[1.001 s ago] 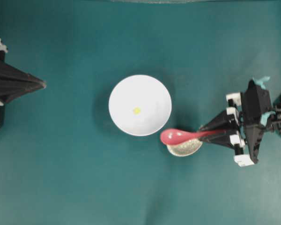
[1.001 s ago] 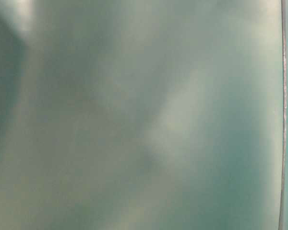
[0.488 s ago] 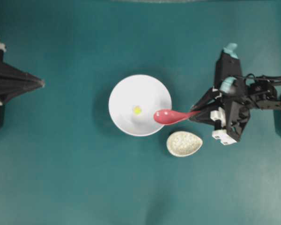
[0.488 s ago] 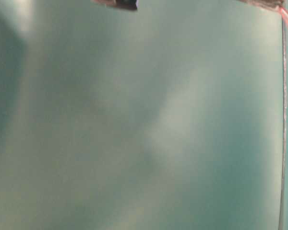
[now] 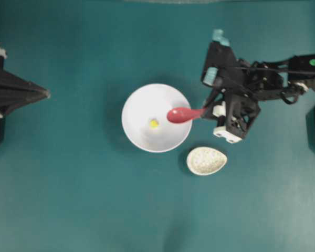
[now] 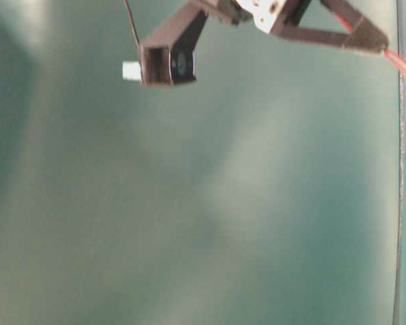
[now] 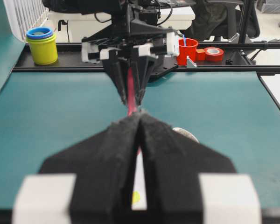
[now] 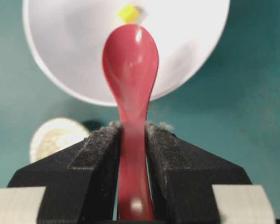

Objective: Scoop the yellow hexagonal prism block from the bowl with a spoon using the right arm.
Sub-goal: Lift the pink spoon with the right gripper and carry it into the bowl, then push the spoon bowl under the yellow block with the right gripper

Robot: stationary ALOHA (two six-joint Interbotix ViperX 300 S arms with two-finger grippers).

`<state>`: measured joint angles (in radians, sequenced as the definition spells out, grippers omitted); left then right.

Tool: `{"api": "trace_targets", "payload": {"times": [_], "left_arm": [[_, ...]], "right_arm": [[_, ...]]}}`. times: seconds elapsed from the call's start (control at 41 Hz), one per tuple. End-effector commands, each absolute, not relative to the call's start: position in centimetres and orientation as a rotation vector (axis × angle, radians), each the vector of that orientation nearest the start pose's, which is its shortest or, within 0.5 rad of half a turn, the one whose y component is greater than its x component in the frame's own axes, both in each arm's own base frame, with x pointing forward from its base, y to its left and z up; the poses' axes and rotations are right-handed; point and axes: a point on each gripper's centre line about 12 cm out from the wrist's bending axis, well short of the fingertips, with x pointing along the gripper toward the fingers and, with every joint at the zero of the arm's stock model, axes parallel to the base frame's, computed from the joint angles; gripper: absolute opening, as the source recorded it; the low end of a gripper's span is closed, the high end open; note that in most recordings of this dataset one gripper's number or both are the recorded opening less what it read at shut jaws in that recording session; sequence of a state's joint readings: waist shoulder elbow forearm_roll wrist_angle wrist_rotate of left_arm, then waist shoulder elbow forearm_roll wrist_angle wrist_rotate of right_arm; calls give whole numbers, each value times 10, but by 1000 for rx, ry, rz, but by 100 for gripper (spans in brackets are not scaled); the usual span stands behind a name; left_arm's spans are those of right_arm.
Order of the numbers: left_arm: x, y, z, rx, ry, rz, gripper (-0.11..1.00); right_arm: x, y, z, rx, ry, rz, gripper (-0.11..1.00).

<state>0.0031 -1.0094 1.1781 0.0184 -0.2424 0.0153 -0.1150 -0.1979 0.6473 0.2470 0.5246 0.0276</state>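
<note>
Now the spoon (image 5: 181, 114) has moved over the bowl (image 5: 142, 134).

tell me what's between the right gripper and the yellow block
Only the spoon's scoop and bare white bowl floor separate the right gripper from the yellow block, per the overhead view.

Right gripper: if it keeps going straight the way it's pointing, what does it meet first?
Probably the bowl: the right gripper holds the spoon, scoop over the near rim, aimed toward the yellow block. Height is unclear.
</note>
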Motion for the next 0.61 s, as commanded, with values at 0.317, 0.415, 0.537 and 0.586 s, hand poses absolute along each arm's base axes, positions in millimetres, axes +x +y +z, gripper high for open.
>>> {"api": "trace_targets", "payload": {"times": [0.317,0.415,0.537,0.586], "left_arm": [[194,0,304,55,-89,0,-1],[194,0,304,66,-87,2,-1],[194,0,304,67,-84,2,-1],[194,0,304,66,-84,2,-1]], "right_arm": [[374,-30,217,270,1074,-91,22],[376,-31,215,264,1102,-91,22],[378,-31,212,265,1119,-89,22],[378,-32,209,267,1125,-92,22]]}}
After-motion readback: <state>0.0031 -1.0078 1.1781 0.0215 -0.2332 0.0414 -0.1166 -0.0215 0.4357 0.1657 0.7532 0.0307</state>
